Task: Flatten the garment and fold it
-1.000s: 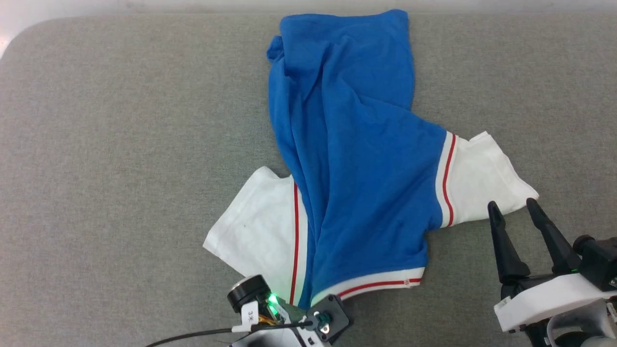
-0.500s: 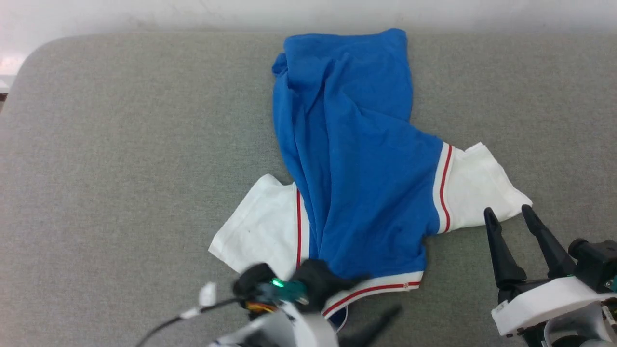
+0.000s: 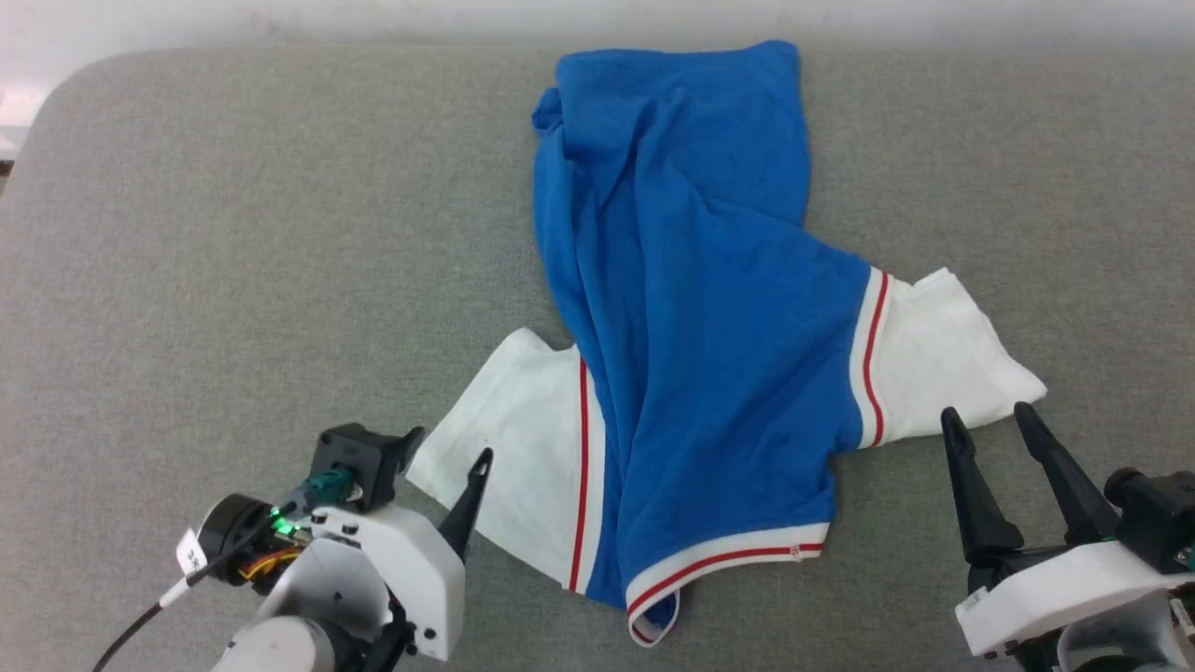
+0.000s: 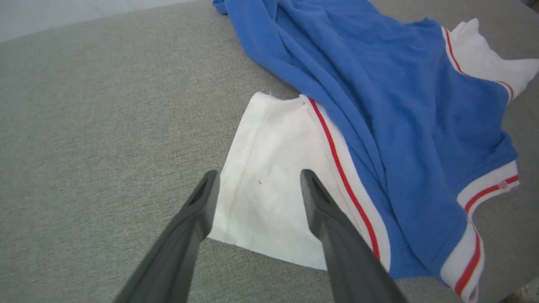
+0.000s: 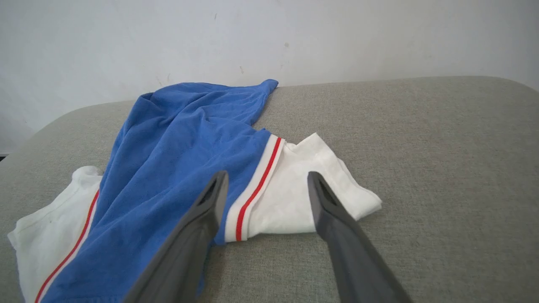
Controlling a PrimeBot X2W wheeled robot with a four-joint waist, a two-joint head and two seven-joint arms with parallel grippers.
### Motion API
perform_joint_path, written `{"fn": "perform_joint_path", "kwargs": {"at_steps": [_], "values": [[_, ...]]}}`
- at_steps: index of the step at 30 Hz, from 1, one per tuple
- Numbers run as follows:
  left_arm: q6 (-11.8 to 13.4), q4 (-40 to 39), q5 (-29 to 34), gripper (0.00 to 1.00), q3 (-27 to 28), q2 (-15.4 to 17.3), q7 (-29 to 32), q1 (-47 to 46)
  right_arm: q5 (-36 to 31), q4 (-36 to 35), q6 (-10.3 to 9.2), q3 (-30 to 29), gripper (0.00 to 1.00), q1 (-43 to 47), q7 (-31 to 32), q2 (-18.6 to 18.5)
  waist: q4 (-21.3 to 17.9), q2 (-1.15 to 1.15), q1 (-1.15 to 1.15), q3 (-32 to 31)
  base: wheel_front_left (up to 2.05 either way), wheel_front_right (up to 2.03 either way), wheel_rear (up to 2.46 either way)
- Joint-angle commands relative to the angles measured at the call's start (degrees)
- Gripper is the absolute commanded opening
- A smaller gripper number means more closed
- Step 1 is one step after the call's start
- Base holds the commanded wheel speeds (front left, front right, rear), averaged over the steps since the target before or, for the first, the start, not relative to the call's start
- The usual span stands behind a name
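Soft, even, bright light seems to come from overhead. The garment (image 3: 709, 308) casts only thin, faint shadows along its edges onto the grey counter (image 3: 187, 233). Its white sleeves (image 3: 934, 355) look nearly washed out. The head view is sharp. In both wrist views the fingers (image 4: 181, 248) soften near the lens, and the counter's far edge bows.

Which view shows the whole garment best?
Head view: the garment lies with its entire outline in frame, seen from above. The left wrist view crops its far end and one sleeve; the right wrist view sees it foreshortened, near edge cropped.
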Motion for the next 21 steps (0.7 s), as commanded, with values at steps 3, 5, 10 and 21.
{"fn": "perform_joint_path", "kwargs": {"at_steps": [3,5,10,21], "values": [[-0.6,3.6,-0.6,1.0,0.2,-0.4,-0.3,-1.4,-0.5,-0.9,-0.05,0.2,1.0,-0.5,0.7,0.1,0.3,0.0,0.0,1.2,0.0,0.0,0.0],[-1.3,6.7,-1.1,1.0,0.2,-1.0,-0.5,-2.7,-0.7,-1.2,-0.05,0.2,1.0,-0.7,0.9,0.1,0.3,0.0,0.0,1.8,0.0,0.0,0.0],[-3.8,13.7,-1.0,1.0,-1.4,-1.7,0.6,-6.5,-1.4,-1.9,-0.05,0.2,1.0,-1.1,1.7,0.1,0.0,0.0,0.0,2.7,0.0,0.0,0.0],[-7.5,22.2,-5.5,0.0,-4.2,-3.8,8.3,-7.9,-1.4,-1.7,-0.05,0.3,1.0,-1.1,1.9,0.1,-1.0,0.0,0.0,2.9,0.0,0.0,0.0]]}}
